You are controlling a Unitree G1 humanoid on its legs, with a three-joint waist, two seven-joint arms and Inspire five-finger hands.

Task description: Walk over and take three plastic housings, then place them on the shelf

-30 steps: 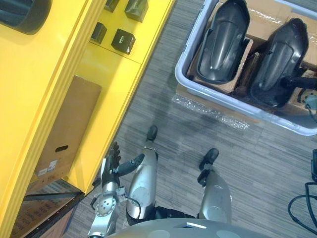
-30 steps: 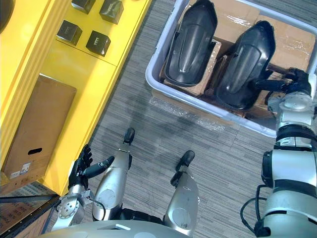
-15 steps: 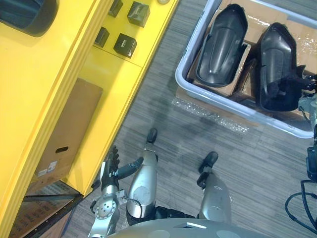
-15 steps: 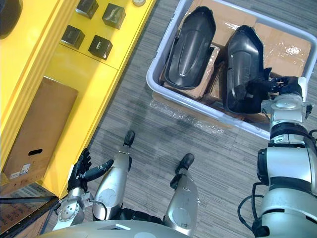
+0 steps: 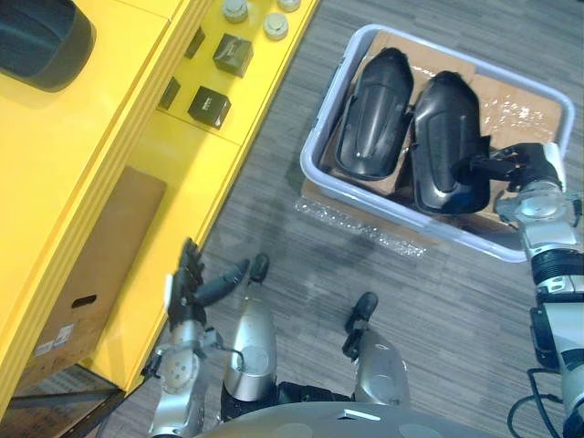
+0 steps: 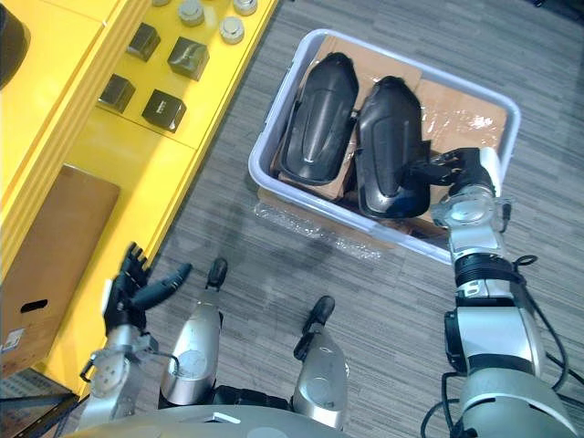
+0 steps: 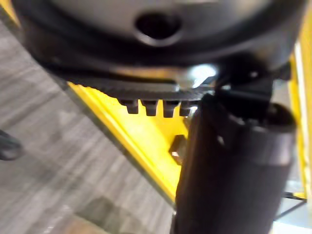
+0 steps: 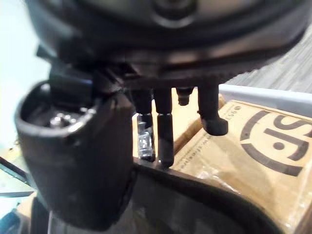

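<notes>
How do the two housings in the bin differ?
The right housing is gripped at its rim by the right hand; the left housing is untouched. The right housing lies slightly nearer the robot than the left housing. Both are black, elongated, side by side in the grey bin.

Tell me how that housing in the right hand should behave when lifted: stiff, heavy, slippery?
Probably stiff and light: the black plastic housing looks a thin, hollow moulded shell. Its glossy surface may slip, as the right hand pinches just one edge. Long and held off-centre, it could swing or knock the neighbouring housing.
</notes>
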